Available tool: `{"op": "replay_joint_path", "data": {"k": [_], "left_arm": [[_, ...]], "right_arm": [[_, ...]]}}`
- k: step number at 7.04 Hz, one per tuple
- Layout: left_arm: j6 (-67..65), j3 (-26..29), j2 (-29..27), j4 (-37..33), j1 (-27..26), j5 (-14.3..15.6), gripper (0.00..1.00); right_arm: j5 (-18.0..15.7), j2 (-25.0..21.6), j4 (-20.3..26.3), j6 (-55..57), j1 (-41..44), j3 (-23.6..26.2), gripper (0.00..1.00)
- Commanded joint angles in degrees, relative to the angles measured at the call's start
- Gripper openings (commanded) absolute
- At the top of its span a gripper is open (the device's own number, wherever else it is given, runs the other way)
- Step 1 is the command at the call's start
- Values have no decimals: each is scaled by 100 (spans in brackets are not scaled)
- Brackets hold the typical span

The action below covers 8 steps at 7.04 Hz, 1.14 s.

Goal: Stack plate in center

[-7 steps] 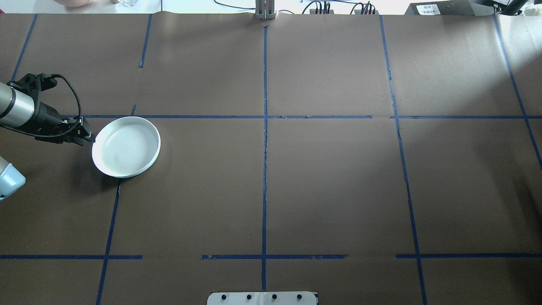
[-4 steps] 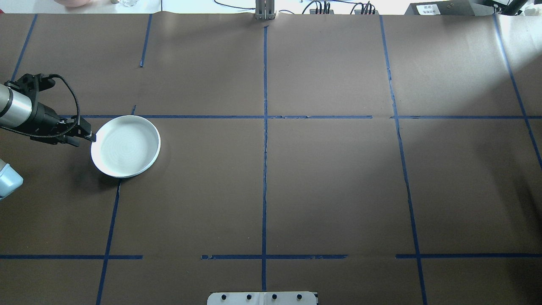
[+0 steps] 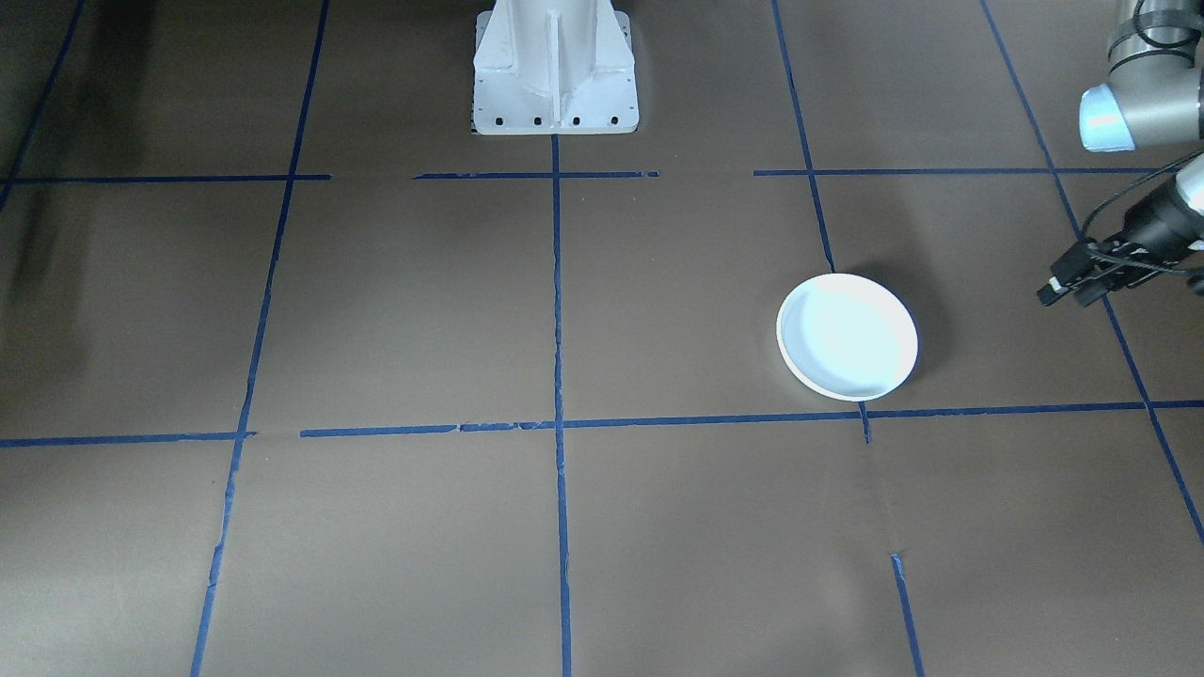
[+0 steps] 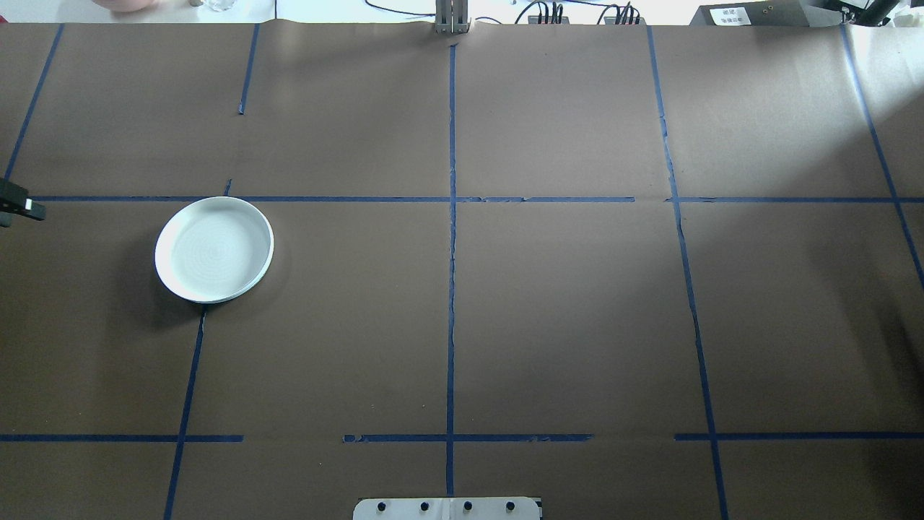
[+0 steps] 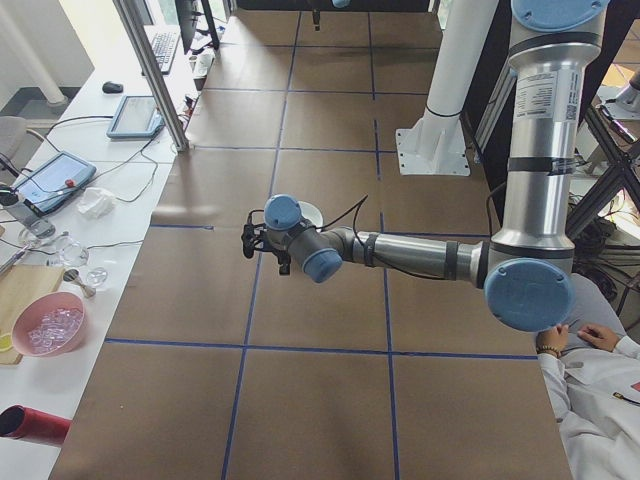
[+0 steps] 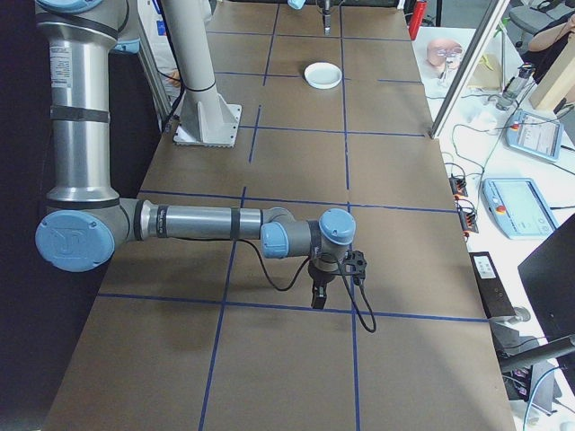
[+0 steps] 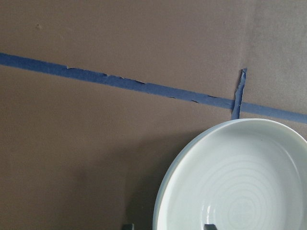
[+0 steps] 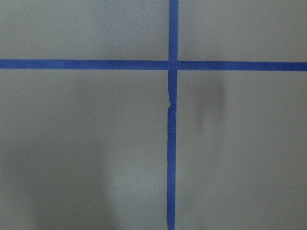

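From overhead I see only a sliver of the left gripper (image 4: pixel 18 206) at the frame edge. My left wrist camera crops the plate (image 7: pixel 240 182) at the bottom and right, so its near rim is lost. The right gripper (image 6: pixel 317 296) appears only in the side view, with its jaws open.

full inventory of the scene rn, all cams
plate: 1, white, on table on robot's left side, empty, nothing touching it
table: 1, brown cover with blue tape grid
robot base: 1, white, robot-side table edge
pink bowl: 1, side bench
tablets: 2, blue-edged, side bench
people: 2, one with white sleeves, beside robot
left gripper: black, away from plate, off to the side, holds nothing
right gripper: black, points down over tape on robot's right side
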Motion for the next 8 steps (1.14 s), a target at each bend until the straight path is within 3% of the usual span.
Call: {"op": "replay_joint_path", "data": {"k": [1,2,3,4,5,8], "left_arm": [[1629,37,310,589,-618,-69,73],[2857,-15,285,1491,-1239,-52,75],[3922,-7,241,2248,-1759,174,78],[4159,2,232,2343,-1764,490,82],[4170,45,232,2353,-1790,519,100],[4127,90,311,2361,-2037,467,100]], "right_arm": [[0,0,0,0,0,0,100],[0,0,0,0,0,0,100],[0,0,0,0,0,0,100],[0,0,0,0,0,0,100],[0,0,0,0,0,0,100],[0,0,0,0,0,-9,100]]}}
